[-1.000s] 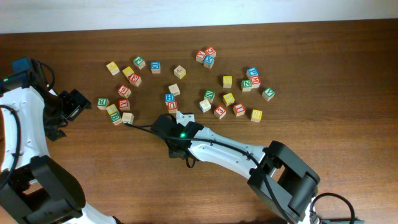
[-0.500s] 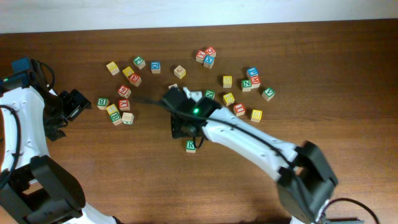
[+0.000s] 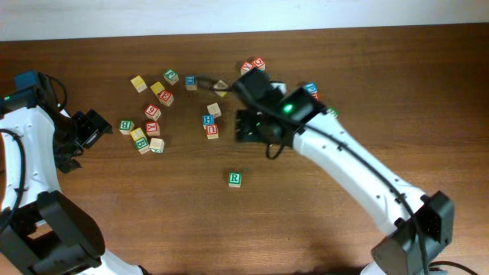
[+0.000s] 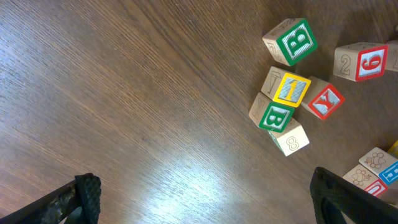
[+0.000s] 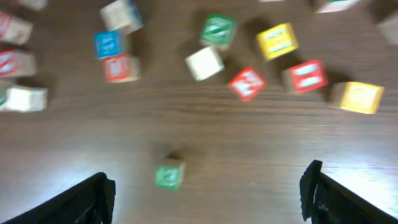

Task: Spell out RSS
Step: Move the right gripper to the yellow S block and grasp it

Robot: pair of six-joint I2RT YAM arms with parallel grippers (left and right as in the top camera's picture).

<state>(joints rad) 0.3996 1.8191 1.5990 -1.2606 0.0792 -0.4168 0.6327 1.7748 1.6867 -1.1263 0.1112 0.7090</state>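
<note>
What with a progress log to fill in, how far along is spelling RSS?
Done: the green R cube sits alone on the table, apart from the scattered cubes. In hand: nothing. The right gripper is open above that scatter, and the left gripper is open and empty at the side. Left: both S's. The yellow cubes lie among the others, their letters unreadable here.

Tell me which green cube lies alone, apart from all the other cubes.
The green R cube, lowest in the overhead view: no cube is beside it, while the other green cubes sit among neighbours.
</note>
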